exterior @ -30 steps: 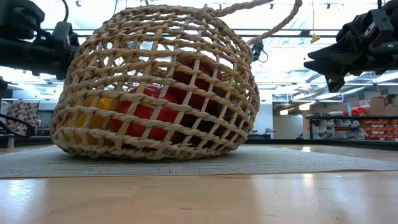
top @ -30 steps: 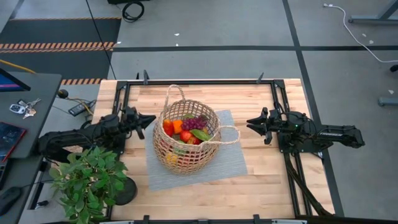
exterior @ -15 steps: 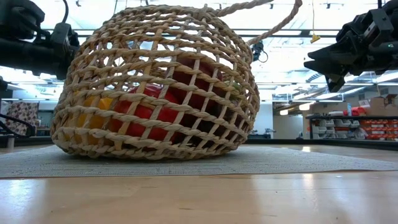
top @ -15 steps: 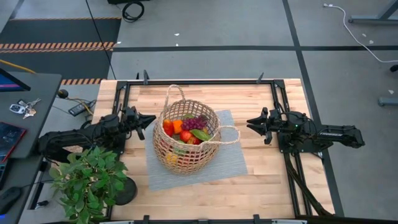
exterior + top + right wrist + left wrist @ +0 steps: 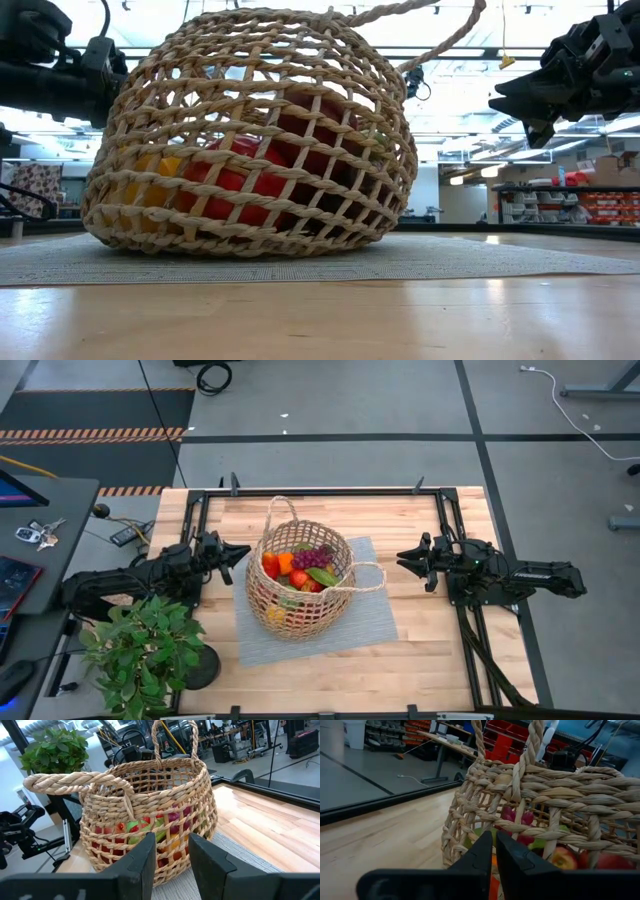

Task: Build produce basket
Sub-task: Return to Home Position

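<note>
Basket (image 5: 295, 622) resting on grey mat (image 5: 370, 622), between both sets of fingers: wall just ahead of the left tips, farther off from the right ones. Produce (image 5: 300, 572) heaped inside, red, orange and green pieces with purple grapes on top; none seen loose on mat or bench (image 5: 330, 510). One handle (image 5: 283, 508) standing at the back-left rim, on the left arm's side, the other handle (image 5: 372, 574) flopped outward, near the right tips.

Left fingers (image 5: 243, 549) aimed at the basket wall, clenched to a bare slit, empty. Right fingers (image 5: 402, 560) aimed at the opposite side, parted, grasping nothing. Both arms low, drawn back toward the bench sides, seemingly at or near rest.

Filling judged complete; only the retreat left. Likely trouble: snagging the drooping handle on the right fingers through any forward drift, then dragging or tipping the basket and spilling the heap. Little room between left tips and weave, so a small nudge there probably enough to slide the basket on the mat. Heap well below rim level, held in by the basket walls.

Plant (image 5: 140, 650) just beside the left arm, behind its fingers, leaves close enough to brush on a swing back. Black rails (image 5: 447, 530) under both arms. Desk (image 5: 60, 560) with keys (image 5: 38, 532) well behind the left fingers.
</note>
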